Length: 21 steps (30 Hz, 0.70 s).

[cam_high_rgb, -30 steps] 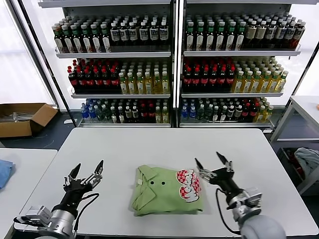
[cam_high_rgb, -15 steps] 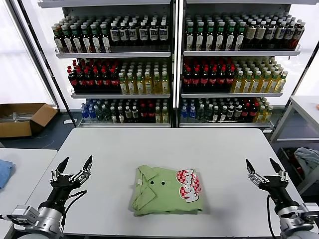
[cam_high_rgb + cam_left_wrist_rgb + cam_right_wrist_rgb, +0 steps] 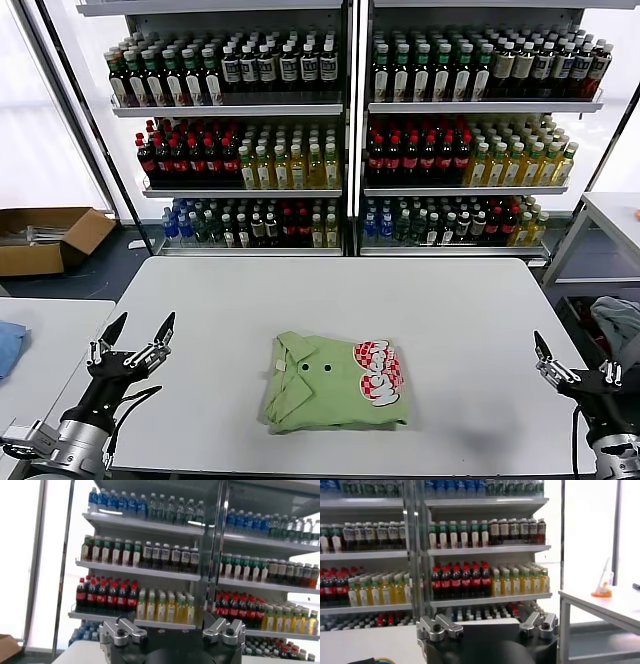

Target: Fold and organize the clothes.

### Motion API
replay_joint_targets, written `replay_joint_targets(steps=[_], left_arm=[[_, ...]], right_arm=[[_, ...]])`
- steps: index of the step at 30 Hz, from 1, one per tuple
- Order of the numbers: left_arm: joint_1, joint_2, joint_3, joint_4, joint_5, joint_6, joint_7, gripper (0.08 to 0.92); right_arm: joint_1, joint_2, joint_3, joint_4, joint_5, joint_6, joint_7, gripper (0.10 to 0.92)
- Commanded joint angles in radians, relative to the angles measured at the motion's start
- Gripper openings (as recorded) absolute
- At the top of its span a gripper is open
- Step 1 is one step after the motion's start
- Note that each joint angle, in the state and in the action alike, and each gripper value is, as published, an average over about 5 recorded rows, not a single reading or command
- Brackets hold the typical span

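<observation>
Shelves of bottles (image 3: pixel 350 150) behind; polo shirt (image 3: pixel 335 382) folded mid-table (image 3: pixel 450 310). Left gripper (image 3: pixel 131 341) at 9, right gripper (image 3: pixel 574 365) at 3, both spread, empty. Looks done.

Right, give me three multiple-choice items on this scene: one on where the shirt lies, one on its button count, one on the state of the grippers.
1. Where does the polo shirt lie?
A. On the white table, between the two grippers
B. On a shelf
C. In the cardboard box

2. How many dark buttons show below its collar?
A. None
B. Two
C. Five

3. What state are the left gripper and right gripper in?
A. Both shut on the shirt
B. One open, one shut on the shirt
C. Both open and holding nothing

Answers: 1 A, the folded shirt rests mid-table with a gripper to each side; 2 B, two dark dots sit on the placket; 3 C, the fingers are spread, apart from the shirt.
</observation>
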Motion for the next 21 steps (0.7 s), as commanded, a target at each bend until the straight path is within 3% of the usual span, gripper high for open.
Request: replay_joint_targets(steps=[1, 21], left_arm=[[0.0, -0.012, -0.047, 0.007, -0.008, -0.028, 0.088, 0.823], [0.021, -0.032, -0.109, -0.007, -0.018, -0.029, 0.118, 0.823]], right_arm=[[-0.007, 0.021, 0.073, -0.052, -0.004, 0.013, -0.028, 0.823], [0.016, 0.012, 0.149, -0.107, 0.047, 0.004, -0.029, 0.823]])
